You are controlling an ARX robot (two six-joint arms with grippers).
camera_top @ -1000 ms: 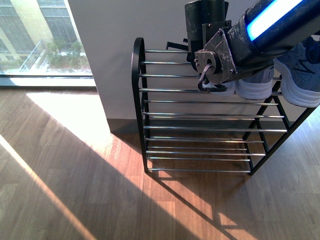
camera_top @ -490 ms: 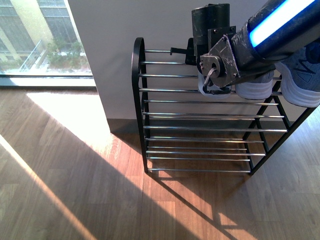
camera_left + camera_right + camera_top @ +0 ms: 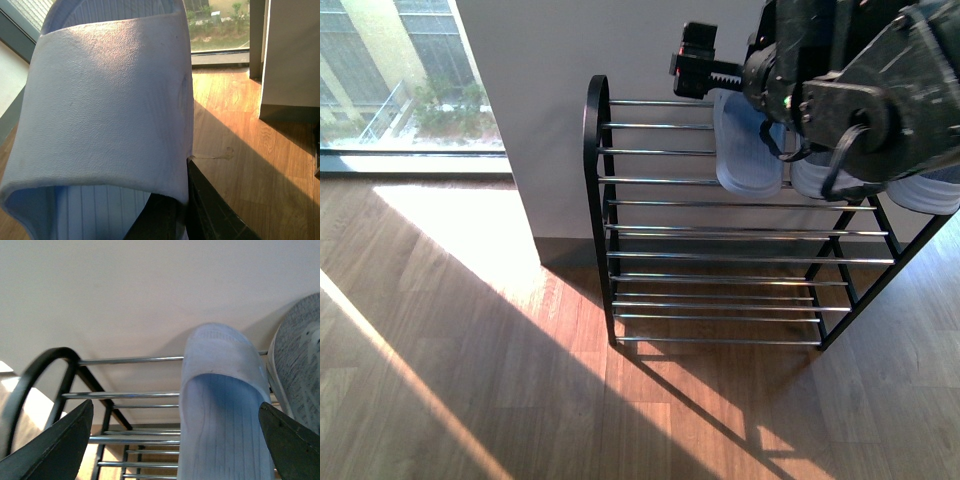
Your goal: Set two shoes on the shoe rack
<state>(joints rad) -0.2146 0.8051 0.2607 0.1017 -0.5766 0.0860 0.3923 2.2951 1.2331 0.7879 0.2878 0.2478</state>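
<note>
Upper right of the front frame, on the top tier of the shoe rack [image 3: 660, 205]: one pale blue slide, the first slide [image 3: 748, 150], lying flat across the silver rods, touching them and pointing toward the wall [image 3: 570, 60]. Just beside it, further right on the same tier, grey sneakers [image 3: 815, 180] with white soles, partly hidden behind the dark bulk of the right arm. Right gripper [image 3: 175, 412] spread wide and released in its wrist view, black fingers [image 3: 55, 440] well apart on either side of the first slide, neither one touching it. So, by the look of it, half the job done: one shoe delivered and let go. Second slide [image 3: 105, 100] filling the left wrist view, textured strap close to the lens, apparently clamped in the left gripper [image 3: 175, 215], with a dark finger pressed against the strap's edge. Beneath it only sunlit wooden floor [image 3: 470, 380] near a window, no rods, so not on the rack. Left to do, as a judgement: carry that second slide over, set it on free rods at the tier's open left end, and release.
</note>
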